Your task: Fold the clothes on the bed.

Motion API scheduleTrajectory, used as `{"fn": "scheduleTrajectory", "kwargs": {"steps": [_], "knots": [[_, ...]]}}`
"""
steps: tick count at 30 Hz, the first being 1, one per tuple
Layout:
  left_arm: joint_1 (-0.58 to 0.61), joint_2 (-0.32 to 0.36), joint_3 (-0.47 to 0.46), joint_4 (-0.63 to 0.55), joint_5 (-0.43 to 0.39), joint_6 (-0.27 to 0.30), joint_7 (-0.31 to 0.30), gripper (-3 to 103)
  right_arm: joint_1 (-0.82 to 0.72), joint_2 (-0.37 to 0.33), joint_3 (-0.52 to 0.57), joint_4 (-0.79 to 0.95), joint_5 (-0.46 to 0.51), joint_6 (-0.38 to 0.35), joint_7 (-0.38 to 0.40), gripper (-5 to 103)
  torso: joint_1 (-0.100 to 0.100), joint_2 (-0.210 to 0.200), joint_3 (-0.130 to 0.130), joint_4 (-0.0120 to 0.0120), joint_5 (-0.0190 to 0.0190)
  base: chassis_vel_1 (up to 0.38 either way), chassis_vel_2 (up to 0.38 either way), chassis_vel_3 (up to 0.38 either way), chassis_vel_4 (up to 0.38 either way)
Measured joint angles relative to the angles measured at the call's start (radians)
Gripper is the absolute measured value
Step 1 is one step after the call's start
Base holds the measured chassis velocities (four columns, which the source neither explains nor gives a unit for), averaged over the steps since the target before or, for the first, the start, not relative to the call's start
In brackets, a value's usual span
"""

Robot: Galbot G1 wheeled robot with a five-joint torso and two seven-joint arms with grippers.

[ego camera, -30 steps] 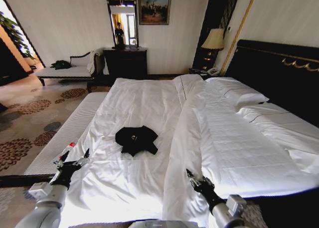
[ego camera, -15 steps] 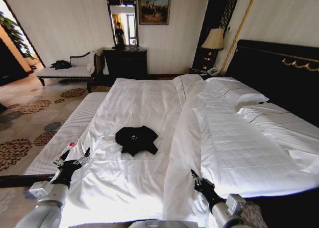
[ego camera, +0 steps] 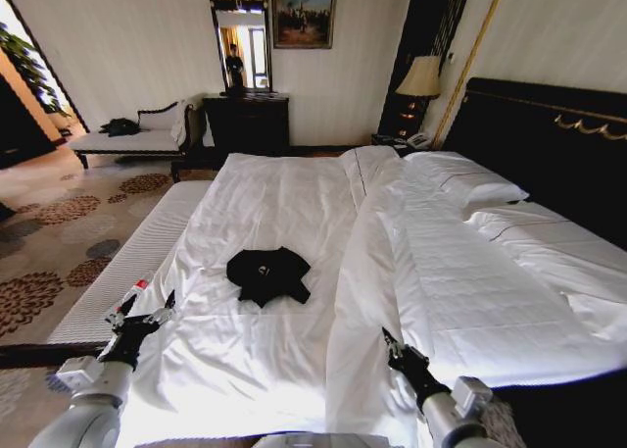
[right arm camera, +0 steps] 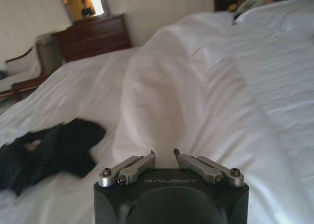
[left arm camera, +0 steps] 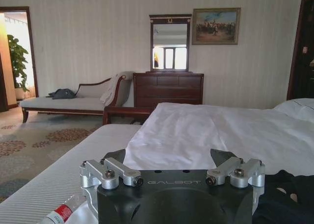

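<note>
- Head view: black T-shirt (ego camera: 267, 274) lies bunched on the white sheet of the bed (ego camera: 294, 370), mid-bed on the robot's left half, beside the raised duvet fold (ego camera: 367, 262). Not yet folded flat, judging by the lumpy outline.
- Left gripper (ego camera: 147, 318) hovers at the near-left bed edge, jaws spread wide, holding nothing. Small red-capped bottle (ego camera: 128, 298) sits just beside it on the mattress border.
- Right gripper (ego camera: 394, 346) sits low over the near edge at the duvet fold, well apart from the shirt. Jaw state unclear here.
- Left wrist view: left gripper (left arm camera: 172, 171) jaws wide open, empty. Shirt (left arm camera: 287, 194) shows as a dark patch past one fingertip; bottle (left arm camera: 61, 212) close on the other side. Chaise and dresser across the room.
- Right wrist view: right gripper (right arm camera: 164, 158) jaws nearly closed, slim gap, pinching the duvet fold. Shirt (right arm camera: 51, 150) off to one side, duvet fold dead ahead.
- Judgement: the right arm needs to spread the duvet fold first; then spread the shirt flat, pinch fabric only, avoid catching sheet or duvet, and keep the left arm off the bottle.
</note>
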Motion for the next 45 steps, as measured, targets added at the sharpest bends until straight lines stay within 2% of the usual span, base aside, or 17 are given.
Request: {"fn": "scheduleTrajectory", "kwargs": {"steps": [7, 14, 15, 17, 19, 22, 24, 26, 33, 35, 36, 38, 45], "knots": [[0.003, -0.002, -0.004, 0.0, -0.001, -0.002, 0.0, 99, 0.079, 0.038, 0.167, 0.001, 0.074, -0.014, 0.037, 1, 0.0, 0.0, 0.0, 0.0001, 0.0002, 0.0, 0.0, 0.0, 0.0], [0.001, -0.002, -0.004, -0.002, -0.001, -0.003, -0.001, 99, 0.101, 0.082, 0.29, 0.002, 0.094, -0.01, 0.056, 1, 0.0, 0.0, 0.0, 0.0, 0.0, 0.0, 0.0, 0.0, 0.0], [0.0, 0.0, -0.004, -0.003, -0.001, -0.003, -0.002, 99, 0.104, 0.085, 0.336, -0.012, 0.111, -0.004, 0.058, 1, 0.0, 0.0, 0.0, 0.0, -0.0001, 0.0, 0.0, 0.0, 0.0], [0.0, 0.001, -0.005, -0.004, -0.001, -0.003, -0.003, 99, 0.11, 0.08, 0.411, -0.044, 0.148, 0.003, 0.058, 1, 0.0, 0.0, 0.0, 0.0, 0.0002, 0.0, 0.0, 0.0, 0.0], [0.0, 0.001, -0.005, -0.004, -0.001, -0.003, -0.003, 99, 0.113, 0.076, 0.437, -0.055, 0.159, 0.005, 0.058, 1, 0.0, 0.0, 0.0, 0.0, 0.0002, 0.0, 0.0, 0.0, 0.0], [0.001, 0.003, -0.006, -0.007, 0.0, -0.001, -0.006, 99, 0.136, 0.054, 0.591, -0.14, 0.202, 0.024, 0.058, 1, 0.0, 0.0, 0.0, 0.0, 0.0003, 0.0, 0.0, 0.0, 0.0], [0.001, 0.003, -0.006, -0.007, 0.0, -0.001, -0.006, 99, 0.138, 0.052, 0.605, -0.149, 0.208, 0.026, 0.058, 1, 0.0, 0.0, 0.0, 0.0, 0.0003, 0.0, 0.0, 0.0, 0.0], [-0.002, 0.003, -0.005, -0.008, 0.001, 0.001, -0.008, 99, 0.146, 0.04, 0.679, -0.211, 0.227, 0.04, 0.058, 1, 0.0, 0.0, 0.0, -0.0001, 0.0003, 0.0, 0.0, 0.0, 0.0], [-0.01, 0.007, 0.004, -0.006, 0.008, 0.004, -0.013, 99, 0.163, 0.015, 0.782, -0.364, 0.202, 0.087, 0.051, 1, 0.0, 0.0, 0.0, 0.0, 0.0004, 0.0, 0.0, 0.0, 0.0], [-0.013, 0.007, 0.008, -0.007, 0.013, 0.007, -0.015, 99, 0.18, -0.001, 0.807, -0.468, 0.126, 0.173, 0.044, 1, 0.0, 0.0, 0.0, 0.0004, 0.0005, 0.0, 0.0, 0.0, 0.0], [-0.013, 0.007, 0.008, -0.007, 0.013, 0.007, -0.015, 99, 0.18, -0.001, 0.807, -0.468, 0.126, 0.173, 0.044, 1, 0.0, 0.0, 0.0, 0.0004, 0.0005, 0.0, 0.0, 0.0, 0.0], [-0.013, 0.009, 0.009, -0.009, 0.015, 0.008, -0.016, 99, 0.187, -0.011, 0.82, -0.558, 0.051, 0.26, 0.028, 1, 0.0, 0.0, 0.0, 0.0007, 0.001, 0.0, 0.0, 0.0, 0.0], [-0.011, 0.016, 0.007, -0.015, 0.014, 0.013, -0.019, 99, 0.208, -0.034, 0.839, -0.662, 0.046, 0.292, 0.024, 1, 0.0, 0.0, 0.0, 0.0009, 0.0005, 0.0, 0.0, 0.0, 0.0]]}}
